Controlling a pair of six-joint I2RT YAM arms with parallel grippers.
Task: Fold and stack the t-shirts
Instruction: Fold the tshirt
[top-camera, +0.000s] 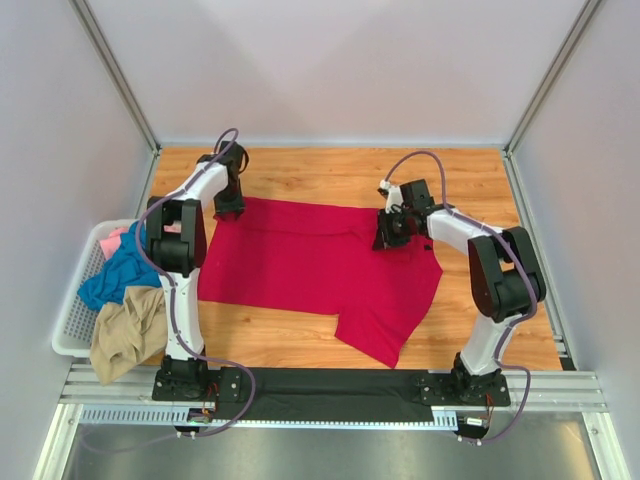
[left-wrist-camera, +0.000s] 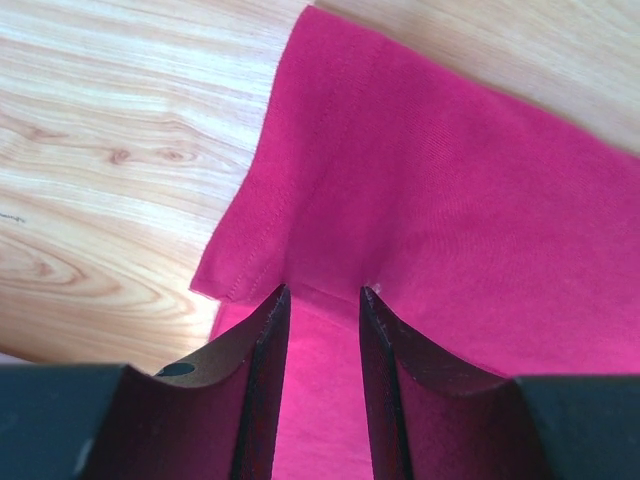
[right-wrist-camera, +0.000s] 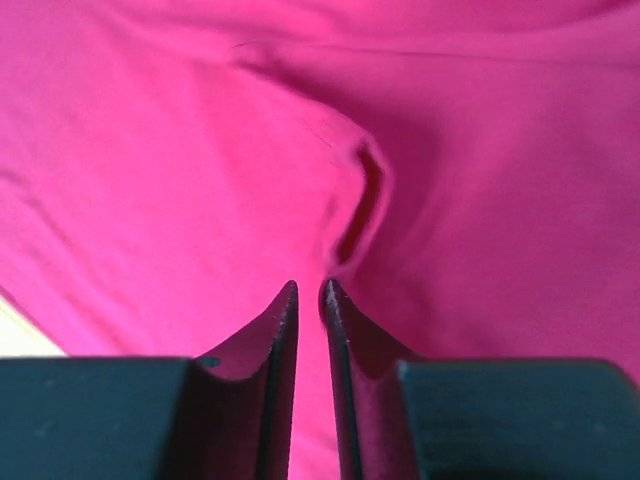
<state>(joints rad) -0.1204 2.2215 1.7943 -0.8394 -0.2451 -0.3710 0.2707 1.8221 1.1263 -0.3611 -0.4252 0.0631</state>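
Observation:
The large crimson t-shirt (top-camera: 310, 265) lies spread on the wooden table. One sleeve points to the near right. My left gripper (top-camera: 230, 207) is down on its far left corner. In the left wrist view its jaws (left-wrist-camera: 322, 292) stand apart astride the cloth (left-wrist-camera: 440, 190), by a stitched hem. My right gripper (top-camera: 386, 236) is on the shirt's far right part. In the right wrist view its jaws (right-wrist-camera: 309, 287) are nearly closed, next to a raised pucker of the red cloth (right-wrist-camera: 150, 180). Teal (top-camera: 115, 275), pink (top-camera: 113, 240) and tan (top-camera: 130, 335) tees lie heaped at the left.
A white lattice basket (top-camera: 72, 325) stands at the table's left edge and holds the heap of tees; the tan one hangs over its near side. Pale walls close the table on three sides. A black strip (top-camera: 330, 385) runs along the near edge between the arm bases.

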